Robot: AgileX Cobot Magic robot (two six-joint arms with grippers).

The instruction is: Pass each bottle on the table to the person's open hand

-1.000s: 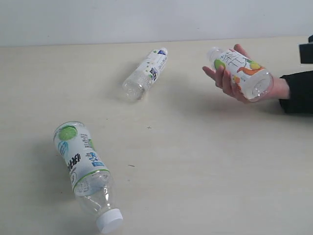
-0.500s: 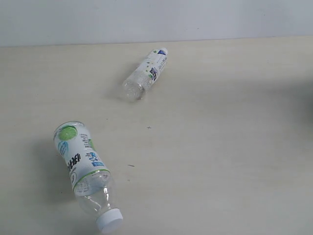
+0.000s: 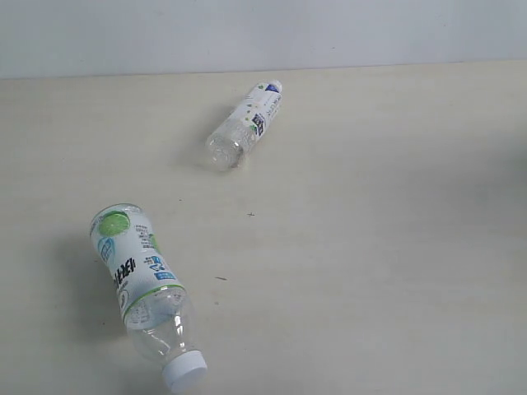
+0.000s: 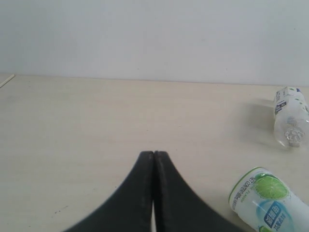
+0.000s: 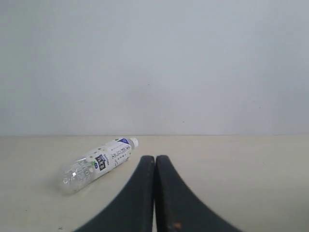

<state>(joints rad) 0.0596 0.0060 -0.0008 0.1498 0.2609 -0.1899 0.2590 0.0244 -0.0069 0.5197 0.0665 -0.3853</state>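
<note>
Two bottles lie on their sides on the pale table point(image 3: 370, 247). A slim white-labelled bottle point(image 3: 244, 123) rests near the far edge, its cap pointing away; the left wrist view also shows this slim bottle point(image 4: 290, 122), as does the right wrist view point(image 5: 98, 164). A wider bottle with a green fruit label point(image 3: 145, 290) lies at the front left, white cap toward the front edge; its base shows as the fruit-label bottle point(image 4: 270, 200). My left gripper point(image 4: 153, 153) and right gripper point(image 5: 155, 157) are both shut and hold nothing. Neither arm shows in the exterior view. The person's open hand is out of view.
A plain pale wall point(image 3: 263, 33) rises behind the table's far edge. A few tiny dark specks point(image 3: 250, 215) dot the tabletop.
A second ago a hand at the right held a fruit-label bottle; the hand and that bottle have left the view. The two bottles on the table have not moved.
</note>
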